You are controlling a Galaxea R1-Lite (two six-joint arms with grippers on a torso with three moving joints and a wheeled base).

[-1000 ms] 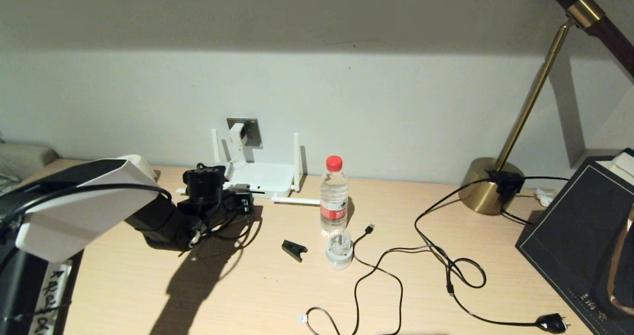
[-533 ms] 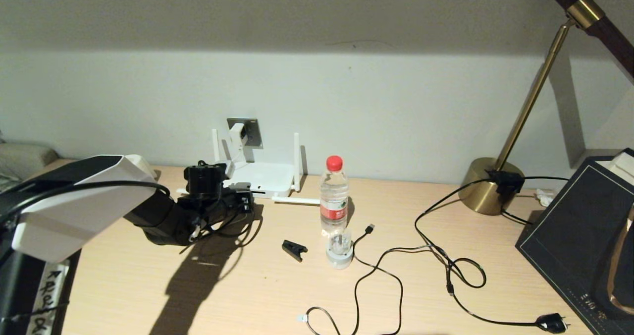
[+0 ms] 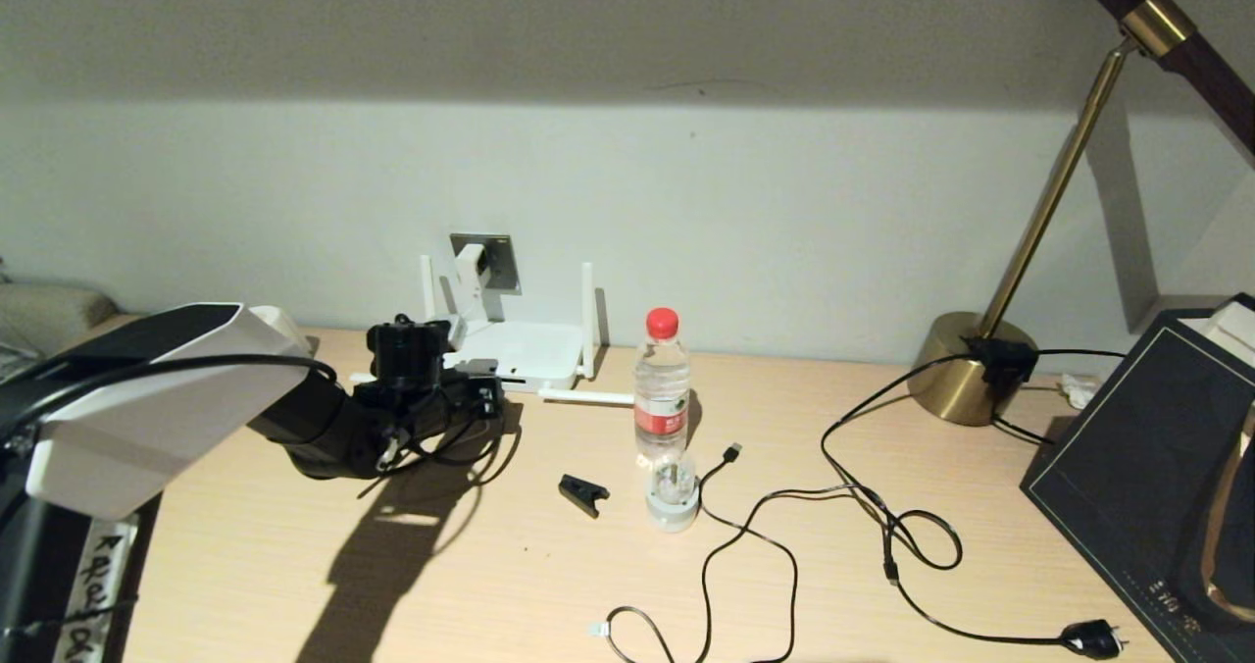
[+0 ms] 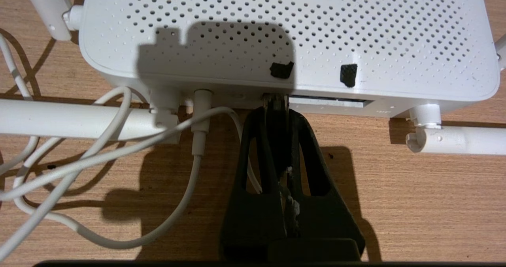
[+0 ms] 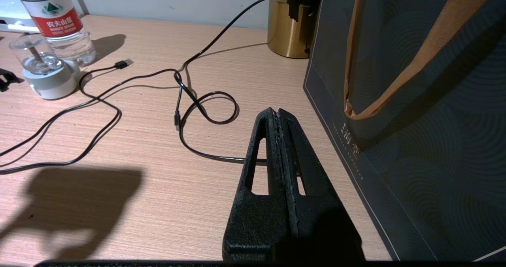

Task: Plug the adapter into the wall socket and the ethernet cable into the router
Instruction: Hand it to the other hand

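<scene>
Pinching an ethernet cable connector, the left gripper presses its tip at the router's port edge. Behind, the adapter sits in the wall socket. Right gripper rests closed, empty, beside a dark bag.

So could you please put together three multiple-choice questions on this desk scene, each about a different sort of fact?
1. Where is the adapter?
A. In the wall socket
B. On the desk by the lamp
C. Inside the paper bag

2. What colour is the water bottle cap?
A. Blue
B. Red
C. Green

3. How is the left tool?
A. Wide open over the bottle
B. Shut on the ethernet cable connector at the router port edge
C. Shut, empty, by the bag

Key: 1 A, the white plug sits on the wall plate; 2 B, the head view shows red; 3 B, the wrist view shows the connector clamped at the ports.
</scene>
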